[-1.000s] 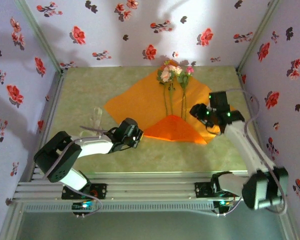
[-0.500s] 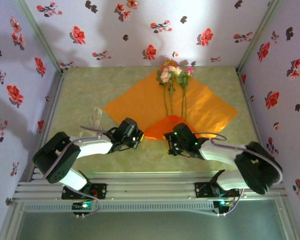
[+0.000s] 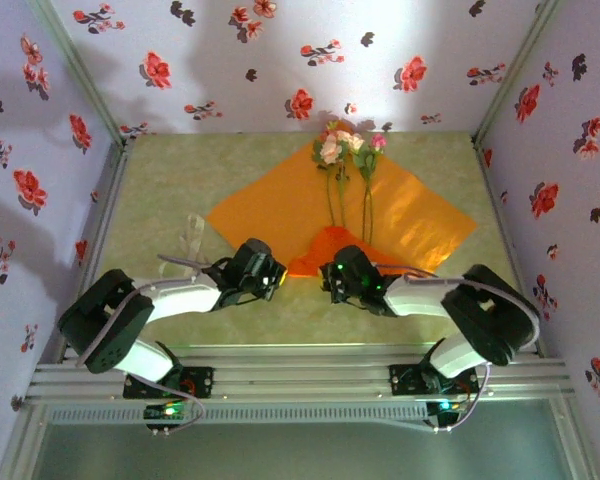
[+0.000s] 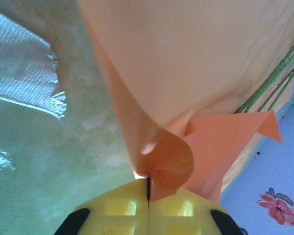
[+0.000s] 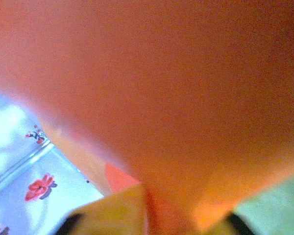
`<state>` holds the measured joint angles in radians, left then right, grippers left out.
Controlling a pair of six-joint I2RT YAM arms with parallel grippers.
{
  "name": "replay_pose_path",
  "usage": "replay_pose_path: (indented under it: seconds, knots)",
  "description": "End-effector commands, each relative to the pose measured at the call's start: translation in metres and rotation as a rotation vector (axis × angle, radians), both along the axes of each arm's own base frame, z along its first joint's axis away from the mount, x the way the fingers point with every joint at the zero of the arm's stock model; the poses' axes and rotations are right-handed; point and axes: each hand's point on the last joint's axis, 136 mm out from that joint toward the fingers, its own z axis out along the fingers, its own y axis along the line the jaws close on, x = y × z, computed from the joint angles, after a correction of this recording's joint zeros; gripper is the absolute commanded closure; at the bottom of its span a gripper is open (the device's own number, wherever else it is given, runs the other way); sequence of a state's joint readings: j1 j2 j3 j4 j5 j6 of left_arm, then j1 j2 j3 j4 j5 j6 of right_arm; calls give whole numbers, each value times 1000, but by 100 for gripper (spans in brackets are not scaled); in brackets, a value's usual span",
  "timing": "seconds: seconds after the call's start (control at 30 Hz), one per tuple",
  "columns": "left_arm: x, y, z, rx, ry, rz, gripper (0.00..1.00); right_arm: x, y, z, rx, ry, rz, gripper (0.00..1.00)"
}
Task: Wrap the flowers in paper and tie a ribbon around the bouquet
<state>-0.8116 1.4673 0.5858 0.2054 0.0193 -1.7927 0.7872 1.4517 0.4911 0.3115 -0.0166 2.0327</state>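
The paper (image 3: 270,205) is spread toward the table's (image 3: 160,170) far edge, with the flowers (image 3: 332,150) laid on it. Its near corner is clenched by the left gripper (image 3: 277,275). The right gripper (image 3: 326,276) is at the same fold, but whether it is clamped cannot be told. The fold should be drawn over the stems evenly, without tearing. The ribbon (image 3: 193,232) lies left of the paper, obstructing nothing.
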Motion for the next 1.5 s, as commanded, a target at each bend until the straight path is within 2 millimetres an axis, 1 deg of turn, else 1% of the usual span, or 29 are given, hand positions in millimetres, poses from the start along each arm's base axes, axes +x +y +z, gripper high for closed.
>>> replay_pose_path:
  seconds: [0.0, 0.03, 0.07, 0.13, 0.23, 0.33, 0.4, 0.43, 0.5, 0.57, 0.63, 0.7, 0.73, 0.8, 0.83, 0.9, 1.0, 1.07, 1.1, 1.17, 1.23, 1.3, 1.4, 1.43, 1.47]
  knots:
    - [-8, 13, -6, 42, 8, -6, 100, -15, -41, -12, -204, 45, 8, 51]
    - [-9, 14, -7, 45, 9, -5, 100, -22, -50, -16, -229, 74, 23, 47]
    - [-9, 15, -7, 48, 11, -4, 100, -28, -58, -19, -252, 96, 40, 45]
    - [-10, 15, -9, 51, 13, -6, 100, -43, -78, -27, -309, 155, 66, 44]
    - [-9, 15, -9, 53, 14, -6, 100, -54, -108, -29, -378, 181, 68, 46]
    - [-8, 15, -9, 60, 13, -10, 100, -54, -133, -24, -423, 159, 40, 56]
    - [-9, 16, -10, 69, 14, -16, 100, -53, -145, -22, -439, 151, 18, 67]
    - [-9, 17, -11, 76, 15, -19, 100, -54, -150, -23, -439, 161, 6, 71]
    - [-9, 18, -12, 86, 15, -25, 100, -58, -159, -29, -444, 193, -6, 75]
    - [-9, 19, -13, 98, 11, -35, 100, -61, -166, -33, -461, 214, -6, 76]
    - [-9, 19, -15, 113, 5, -50, 100, -61, -171, -35, -473, 220, 0, 78]
    - [-7, 18, -16, 128, -10, -70, 100, -62, -174, -37, -488, 238, 10, 83]
    - [-7, 18, -16, 136, -18, -81, 98, -63, -175, -38, -491, 246, 20, 84]
    - [-5, 18, -17, 143, -39, -97, 86, -62, -174, -36, -494, 256, 40, 78]
    - [-4, 18, -18, 144, -47, -102, 83, -61, -173, -33, -497, 249, 58, 72]
    - [-4, 17, -19, 149, -61, -116, 77, -55, -168, -23, -501, 222, 102, 60]
    - [-5, 17, -21, 159, -69, -142, 68, -45, -159, 5, -534, 166, 223, 56]
    - [-7, 18, -23, 163, -72, -153, 68, -42, -153, 23, -561, 131, 306, 56]
    - [-7, 18, -23, 161, -77, -155, 70, -41, -148, 32, -566, 110, 350, 59]
    - [-8, 18, -25, 158, -78, -157, 77, -40, -131, 44, -549, 70, 435, 67]
    - [-9, 20, -26, 158, -73, -153, 85, -35, -98, 51, -482, -20, 535, 72]
    - [-11, 21, -28, 161, -62, -154, 88, -31, -57, 52, -386, -105, 627, 79]
    - [-14, 23, -28, 169, -49, -155, 89, -30, 3, 43, -258, -153, 747, 88]
    - [-15, 24, -27, 171, -47, -154, 89, -27, 19, 40, -238, -176, 768, 89]
    - [-16, 26, -28, 176, -44, -154, 89, -24, 29, 37, -232, -190, 775, 90]
